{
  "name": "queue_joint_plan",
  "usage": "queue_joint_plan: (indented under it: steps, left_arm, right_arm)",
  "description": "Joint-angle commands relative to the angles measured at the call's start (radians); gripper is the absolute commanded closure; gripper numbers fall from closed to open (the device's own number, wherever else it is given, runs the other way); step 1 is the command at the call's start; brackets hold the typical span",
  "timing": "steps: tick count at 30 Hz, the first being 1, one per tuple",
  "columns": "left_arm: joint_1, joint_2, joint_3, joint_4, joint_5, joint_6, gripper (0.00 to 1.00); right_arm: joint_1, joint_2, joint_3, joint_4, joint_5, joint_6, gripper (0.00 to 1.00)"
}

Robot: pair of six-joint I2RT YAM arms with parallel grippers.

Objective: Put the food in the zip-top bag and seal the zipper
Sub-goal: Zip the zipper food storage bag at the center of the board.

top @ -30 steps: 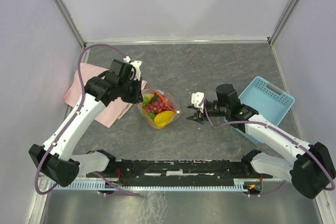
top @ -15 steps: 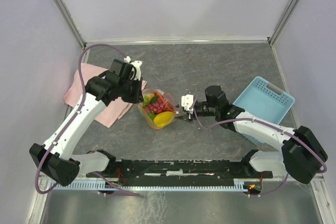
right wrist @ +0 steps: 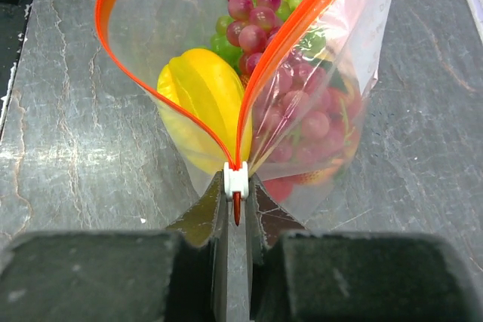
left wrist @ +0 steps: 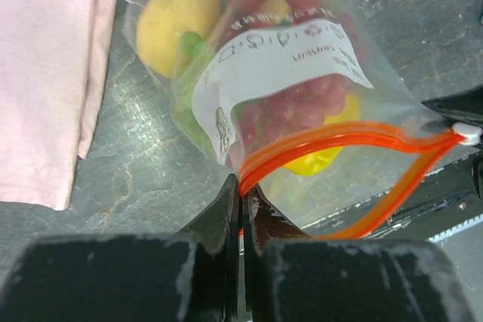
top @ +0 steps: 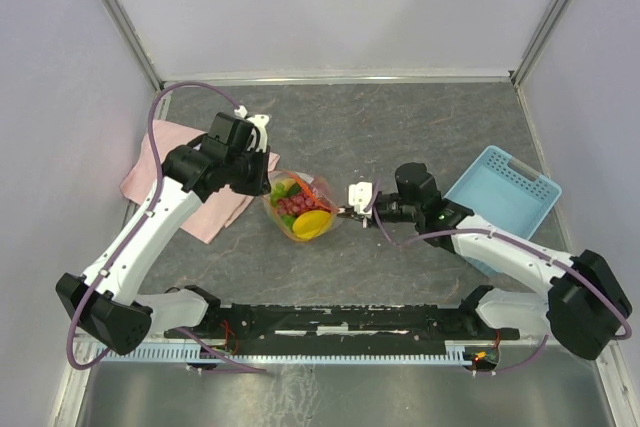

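Two end effectors [left wrist: 241, 195] [right wrist: 236, 190] on zipper [left wrist: 332, 133] ends

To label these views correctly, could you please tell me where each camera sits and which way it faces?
Top external: above and behind the arms, looking down on the table; both arms show.
Left wrist: on the left arm, looking past the left gripper, shut on the zipper, at the label side of the zip-top bag.
Right wrist: on the right arm, looking along the right gripper into the bag's open mouth.
Both wrist views share zipper and food.
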Motion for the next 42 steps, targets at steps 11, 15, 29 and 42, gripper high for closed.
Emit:
queue_joint_plan:
  steps: [11,15,29,42]
  left_arm:
    - [-0.003,0.012,0.072,0.020,-0.173,0.038,0.97]
    - [-0.003,0.006,0.069,0.019,-0.191,0.043,0.95]
    - [-0.002,-0.062,0.076,0.105,-0.140,0.049,0.57]
    - [-0.119,-0.062,0.036,0.365,0.255,-0.031,0.48]
  right_arm:
    - [-0.080,-0.170,0.114,-0.042,0.001,0.132,0.98]
    - [-0.115,-0.162,0.144,-0.065,0.042,0.197,0.98]
    - [-0.157,-0.111,0.238,-0.222,0.031,0.244,0.98]
    - [-0.156,-0.093,0.269,-0.273,0.051,0.260,0.98]
